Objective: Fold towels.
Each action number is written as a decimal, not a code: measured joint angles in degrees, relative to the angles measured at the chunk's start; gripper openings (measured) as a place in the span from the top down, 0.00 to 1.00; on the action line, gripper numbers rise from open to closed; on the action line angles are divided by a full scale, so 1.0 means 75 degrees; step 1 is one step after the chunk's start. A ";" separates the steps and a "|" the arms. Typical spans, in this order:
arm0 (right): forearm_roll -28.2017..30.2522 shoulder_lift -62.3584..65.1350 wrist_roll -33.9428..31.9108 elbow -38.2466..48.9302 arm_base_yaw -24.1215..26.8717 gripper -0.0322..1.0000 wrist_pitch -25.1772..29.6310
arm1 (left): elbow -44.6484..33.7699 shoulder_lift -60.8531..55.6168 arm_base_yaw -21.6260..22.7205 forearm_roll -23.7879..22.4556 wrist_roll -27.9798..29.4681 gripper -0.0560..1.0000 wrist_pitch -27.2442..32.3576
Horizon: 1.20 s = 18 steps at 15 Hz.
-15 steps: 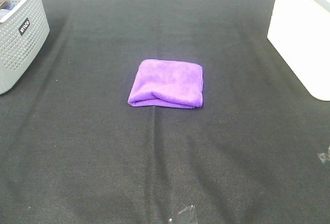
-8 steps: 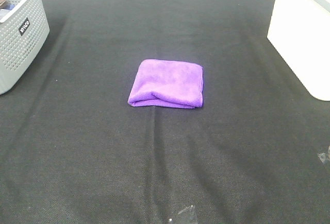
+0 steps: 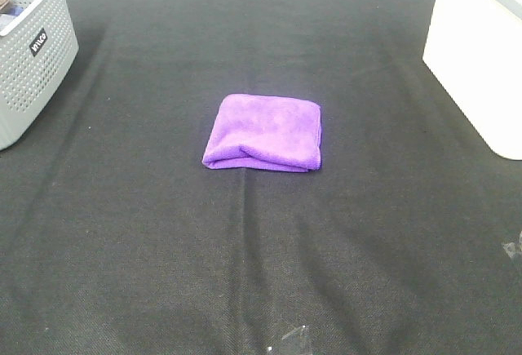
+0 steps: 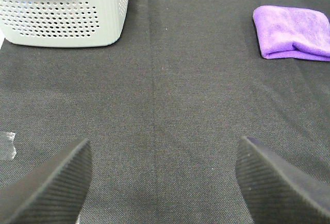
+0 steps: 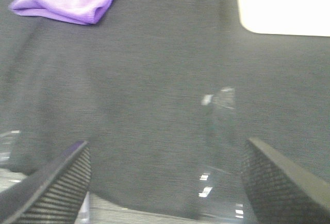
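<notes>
Folded purple towel (image 3: 263, 133) lies mid-cloth — grey basket (image 3: 28, 49) far left, white bin (image 3: 481, 61) far right — both hands spread wide, empty.

Even, bright overhead light with soft, faint shadows. The white box (image 3: 481, 53) at far right is washed out. The right wrist view is blurred; the others are sharp.

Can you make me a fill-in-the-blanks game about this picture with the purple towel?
1. The towel lying on the black table cover is colored ____.
2. The towel is already ____ into a small bundle.
3. The gray basket with little holes sits to the ____ of the towel in the high view.
4. Both the left gripper and the right gripper are ____, holding nothing.

Missing words: purple; folded; left; open
</notes>
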State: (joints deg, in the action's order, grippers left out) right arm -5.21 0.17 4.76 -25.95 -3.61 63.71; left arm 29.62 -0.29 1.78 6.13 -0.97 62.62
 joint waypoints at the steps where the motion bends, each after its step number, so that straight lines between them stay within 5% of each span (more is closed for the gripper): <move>1: 0.0015 0.0000 0.0000 0.0000 0.0000 0.22 0.0000 | 0.0000 0.0000 0.0000 0.0000 0.0000 0.26 0.0000; 5: 0.0015 0.0000 0.0000 0.0000 0.0000 0.22 0.0000 | 0.0000 0.0000 0.0000 -0.0023 0.0000 0.24 0.0000; 10: 0.0015 0.0000 0.0000 0.0000 0.0000 0.22 0.0000 | 0.0000 0.0000 0.0000 -0.0199 0.0130 0.03 0.0000; 18: 0.0015 0.0000 -0.0008 0.0000 0.0000 0.22 0.0000 | 0.0000 0.0000 0.0000 -0.0199 0.0130 0.02 0.0000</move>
